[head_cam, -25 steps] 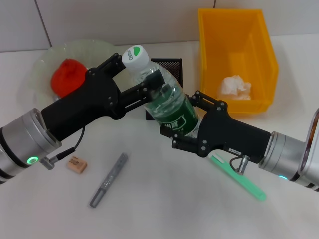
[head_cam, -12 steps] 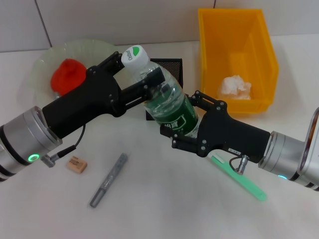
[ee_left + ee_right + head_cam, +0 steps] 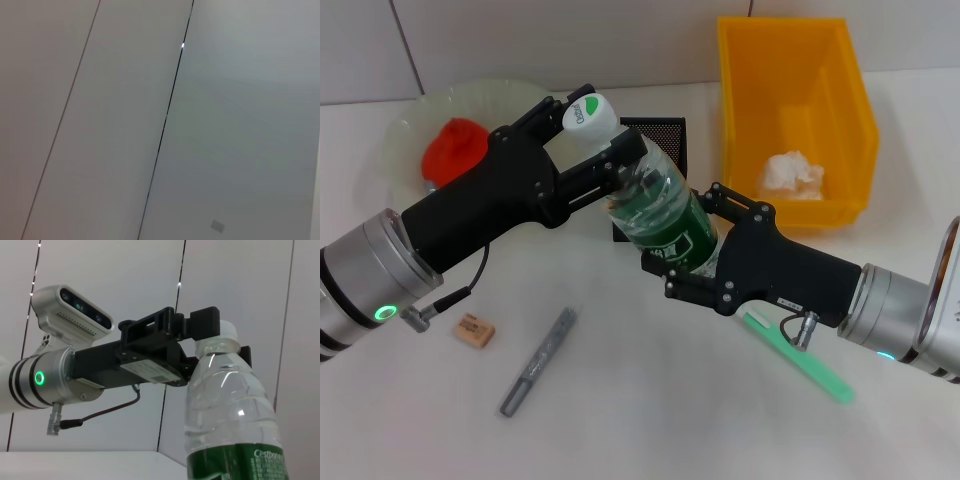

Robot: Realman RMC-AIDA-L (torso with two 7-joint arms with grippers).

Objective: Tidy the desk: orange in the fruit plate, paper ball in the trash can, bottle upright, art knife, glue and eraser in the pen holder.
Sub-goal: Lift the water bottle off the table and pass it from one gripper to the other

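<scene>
You have the bottle (image 3: 655,205) held between both arms above the middle of the desk, tilted with its white cap (image 3: 590,115) toward the far left. The right gripper (image 3: 692,250) is clamped around the lower body, over the green label; the right wrist view reads "Cestbon" on that label. The left gripper (image 3: 595,150) sits at the neck just under the cap, its fingers either side of it, jaws wide, though you cannot tell whether they press on it.

Behind the bottle stands the black mesh pen holder (image 3: 665,135). The orange (image 3: 455,150) lies in the fruit plate (image 3: 410,125) at the far left, and the paper ball (image 3: 792,175) is in the yellow trash can (image 3: 790,60) at the far right.

On the near desk the eraser (image 3: 474,330) lies left, with the grey art knife (image 3: 538,361) just right of it. A green stick-shaped item (image 3: 805,362) lies on the near right, partly under the right arm.
</scene>
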